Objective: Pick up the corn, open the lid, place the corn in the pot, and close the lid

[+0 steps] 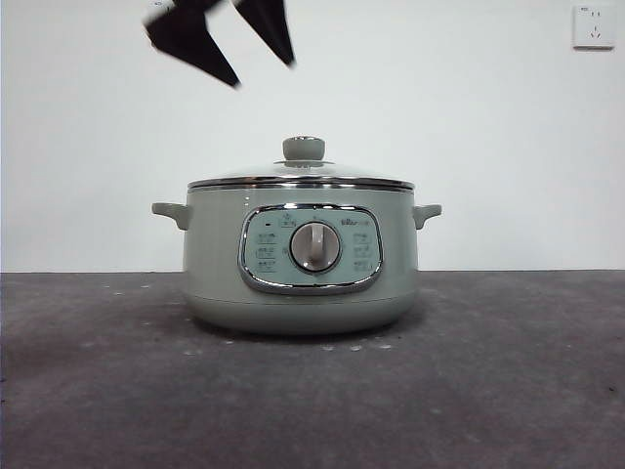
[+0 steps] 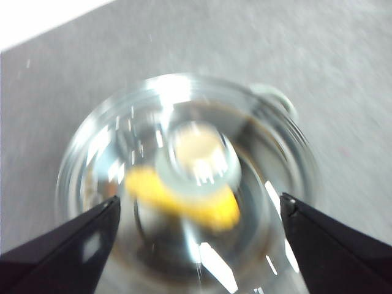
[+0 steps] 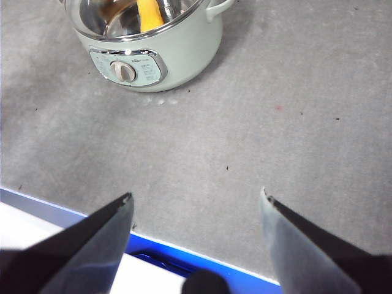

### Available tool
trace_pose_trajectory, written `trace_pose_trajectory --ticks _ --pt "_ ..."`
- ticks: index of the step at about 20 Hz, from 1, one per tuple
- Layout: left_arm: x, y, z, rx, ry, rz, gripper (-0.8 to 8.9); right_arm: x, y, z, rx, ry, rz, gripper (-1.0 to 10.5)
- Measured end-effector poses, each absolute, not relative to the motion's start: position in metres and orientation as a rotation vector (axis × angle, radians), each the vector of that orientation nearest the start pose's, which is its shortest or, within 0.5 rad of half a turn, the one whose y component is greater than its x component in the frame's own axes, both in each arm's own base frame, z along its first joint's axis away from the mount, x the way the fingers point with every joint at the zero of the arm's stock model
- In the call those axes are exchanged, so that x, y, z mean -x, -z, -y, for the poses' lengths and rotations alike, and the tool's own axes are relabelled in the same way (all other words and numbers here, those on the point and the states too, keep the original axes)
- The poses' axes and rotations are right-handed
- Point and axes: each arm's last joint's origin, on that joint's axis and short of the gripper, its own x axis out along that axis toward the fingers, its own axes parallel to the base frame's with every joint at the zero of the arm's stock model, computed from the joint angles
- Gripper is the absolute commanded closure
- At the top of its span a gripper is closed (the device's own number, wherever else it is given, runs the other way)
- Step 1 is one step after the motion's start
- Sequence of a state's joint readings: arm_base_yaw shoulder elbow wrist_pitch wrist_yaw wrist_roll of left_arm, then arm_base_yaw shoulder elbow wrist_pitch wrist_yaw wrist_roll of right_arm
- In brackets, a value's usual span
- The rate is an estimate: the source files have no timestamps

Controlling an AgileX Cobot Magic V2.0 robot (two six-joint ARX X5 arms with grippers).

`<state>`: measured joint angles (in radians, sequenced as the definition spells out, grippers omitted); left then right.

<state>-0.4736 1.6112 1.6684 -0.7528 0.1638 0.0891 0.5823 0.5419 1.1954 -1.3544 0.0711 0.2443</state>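
Note:
The sage-green pot [image 1: 303, 259] stands in the middle of the table with the glass lid [image 1: 303, 176] resting on it and its green knob [image 1: 304, 149] on top. The corn [image 2: 184, 199] lies inside the pot under the lid and also shows in the right wrist view [image 3: 149, 13]. My left gripper [image 1: 264, 73] is open and empty, hanging above the lid a little to the left of the knob. In the blurred left wrist view its jaws stand wide on either side of the knob [image 2: 197, 160]. My right gripper [image 3: 196, 202] is open and empty, far from the pot [image 3: 150, 49] near the table's edge.
The table [image 1: 508, 391] is dark grey. A white wall with a socket [image 1: 594, 26] stands behind. A blue strip [image 3: 184, 254] runs along the table edge under my right gripper.

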Motion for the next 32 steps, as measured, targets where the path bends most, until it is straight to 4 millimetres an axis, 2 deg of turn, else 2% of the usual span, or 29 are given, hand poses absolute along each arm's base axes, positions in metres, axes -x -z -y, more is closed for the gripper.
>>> trace_pose_trajectory --ticks 6,8,12,14,18,19,21,22,23,24,32 --pt "-0.211 -0.433 0.113 -0.197 0.640 -0.714 3.74 -0.023 -0.374 -0.012 -0.001 -0.403 -0.723 6.0" --pt "-0.184 -0.443 0.099 -0.198 0.639 -0.720 3.74 -0.023 -0.374 -0.012 -0.001 -0.404 -0.723 6.0" --pt "-0.151 -0.448 0.083 -0.204 0.638 -0.764 3.74 -0.023 -0.374 -0.012 0.002 -0.404 -0.723 6.0" --pt "-0.145 -0.448 0.079 -0.207 0.637 -0.784 3.74 -0.024 -0.374 -0.013 0.004 -0.404 -0.727 6.0" --pt "-0.145 -0.448 0.079 -0.206 0.640 -0.786 3.93 -0.025 -0.374 -0.014 0.006 -0.403 -0.732 6.0" --pt "-0.145 -0.448 0.080 -0.202 0.649 -0.786 4.98 -0.025 -0.374 -0.014 0.006 -0.403 -0.732 6.0" --pt "-0.145 -0.448 0.080 -0.195 0.665 -0.787 7.68 -0.025 -0.374 -0.014 0.006 -0.403 -0.732 6.0" --pt "-0.145 -0.448 0.080 -0.195 0.665 -0.788 8.25 -0.025 -0.374 -0.014 0.007 -0.400 -0.732 6.2" --pt "-0.145 -0.448 0.080 -0.195 0.665 -0.788 8.21 -0.025 -0.374 -0.014 0.007 -0.400 -0.731 7.3" --pt "-0.145 -0.448 0.080 -0.195 0.665 -0.788 8.21 -0.025 -0.374 -0.014 0.007 -0.400 -0.731 9.5" --pt "-0.145 -0.448 0.080 -0.201 0.670 -0.786 8.18 -0.025 -0.374 -0.014 0.011 -0.395 -0.729 9.5"
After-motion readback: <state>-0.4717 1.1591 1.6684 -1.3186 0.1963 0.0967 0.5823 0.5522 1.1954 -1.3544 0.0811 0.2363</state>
